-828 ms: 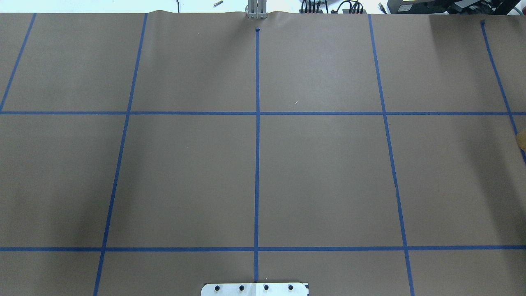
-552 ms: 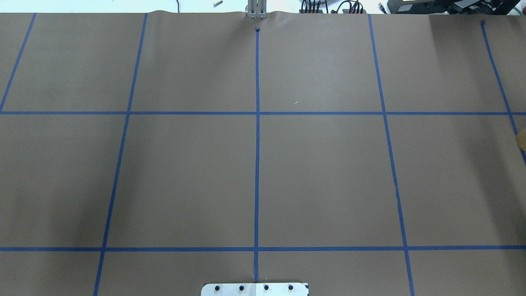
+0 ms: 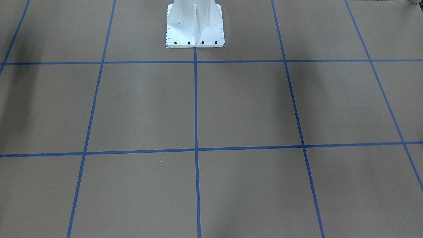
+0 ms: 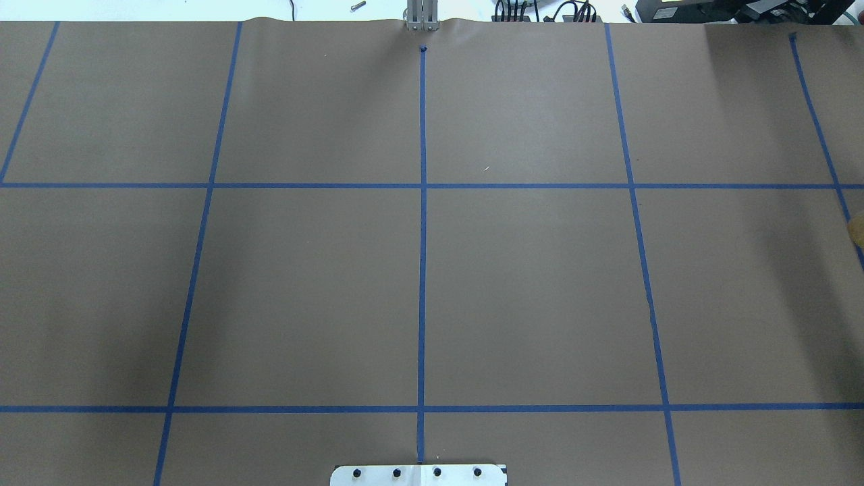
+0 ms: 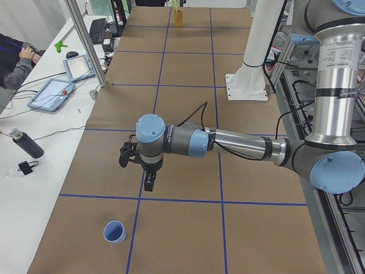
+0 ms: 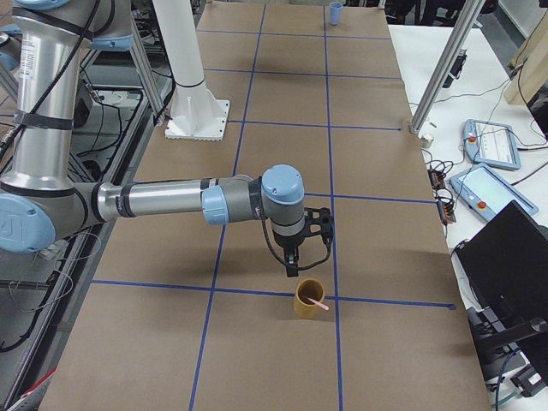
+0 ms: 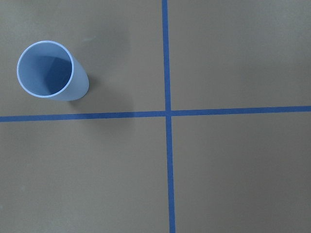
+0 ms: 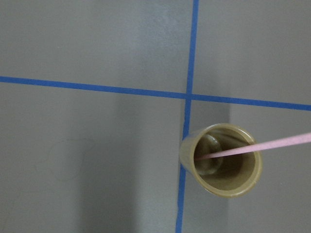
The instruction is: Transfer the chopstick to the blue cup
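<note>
The blue cup [image 5: 114,232] stands upright at the table's left end; the left wrist view looks down into it [image 7: 48,70]. The pale pink chopstick [image 8: 252,148] leans in a yellow-brown cup [image 8: 221,167] at the right end and sticks out over its rim; it also shows in the exterior right view [image 6: 318,302]. My left gripper [image 5: 147,184] hangs above the table, apart from the blue cup. My right gripper [image 6: 293,267] hangs just above and behind the yellow-brown cup [image 6: 308,300]. I cannot tell whether either gripper is open or shut.
The brown paper table cover carries a blue tape grid. The white robot base [image 3: 195,26] stands at mid table. A metal post [image 5: 85,40], tablets [image 5: 50,94] and a dark bottle [image 5: 25,144] are on the operators' side. The yellow-brown cup's edge shows at the overhead view's right border [image 4: 857,229].
</note>
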Controlling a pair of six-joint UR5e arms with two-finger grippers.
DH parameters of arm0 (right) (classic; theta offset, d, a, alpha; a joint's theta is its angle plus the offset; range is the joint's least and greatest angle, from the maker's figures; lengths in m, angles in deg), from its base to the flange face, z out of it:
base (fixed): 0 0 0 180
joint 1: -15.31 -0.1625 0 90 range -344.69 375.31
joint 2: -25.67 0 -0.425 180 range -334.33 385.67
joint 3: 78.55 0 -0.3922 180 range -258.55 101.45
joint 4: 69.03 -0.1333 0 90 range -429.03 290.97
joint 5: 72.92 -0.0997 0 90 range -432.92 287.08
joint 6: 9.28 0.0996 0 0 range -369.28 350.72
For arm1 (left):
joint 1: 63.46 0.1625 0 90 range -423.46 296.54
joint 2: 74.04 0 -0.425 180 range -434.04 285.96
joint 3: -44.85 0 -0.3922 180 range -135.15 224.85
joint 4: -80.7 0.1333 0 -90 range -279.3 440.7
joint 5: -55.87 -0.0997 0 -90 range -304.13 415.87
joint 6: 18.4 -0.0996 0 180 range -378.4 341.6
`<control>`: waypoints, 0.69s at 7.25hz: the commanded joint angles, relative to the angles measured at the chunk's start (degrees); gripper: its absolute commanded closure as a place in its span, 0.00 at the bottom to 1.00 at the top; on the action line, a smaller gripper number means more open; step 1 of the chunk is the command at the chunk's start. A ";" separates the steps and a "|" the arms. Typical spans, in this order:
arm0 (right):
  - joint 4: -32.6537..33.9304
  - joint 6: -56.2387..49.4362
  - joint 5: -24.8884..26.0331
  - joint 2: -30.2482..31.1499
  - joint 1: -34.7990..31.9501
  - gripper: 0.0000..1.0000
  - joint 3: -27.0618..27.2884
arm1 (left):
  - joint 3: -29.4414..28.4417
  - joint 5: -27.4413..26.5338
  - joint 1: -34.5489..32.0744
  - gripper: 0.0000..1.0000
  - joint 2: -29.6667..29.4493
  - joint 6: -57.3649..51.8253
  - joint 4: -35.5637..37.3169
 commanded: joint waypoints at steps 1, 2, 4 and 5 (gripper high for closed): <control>-5.01 0.36 -2.31 -1.10 0.00 0.00 -3.46 | -3.86 -0.17 0.34 0.02 -3.56 0.36 -4.01; -10.07 -0.60 -3.45 0.63 -0.09 0.00 -3.32 | -6.68 0.10 0.25 0.02 -5.86 0.27 -4.29; -28.05 0.79 -3.90 4.33 0.00 0.00 -7.95 | -8.02 0.18 0.34 0.02 -6.58 -0.34 -4.47; -28.49 8.37 -3.90 3.55 1.13 0.00 -7.54 | -7.76 0.27 0.34 0.02 -6.41 0.35 -7.17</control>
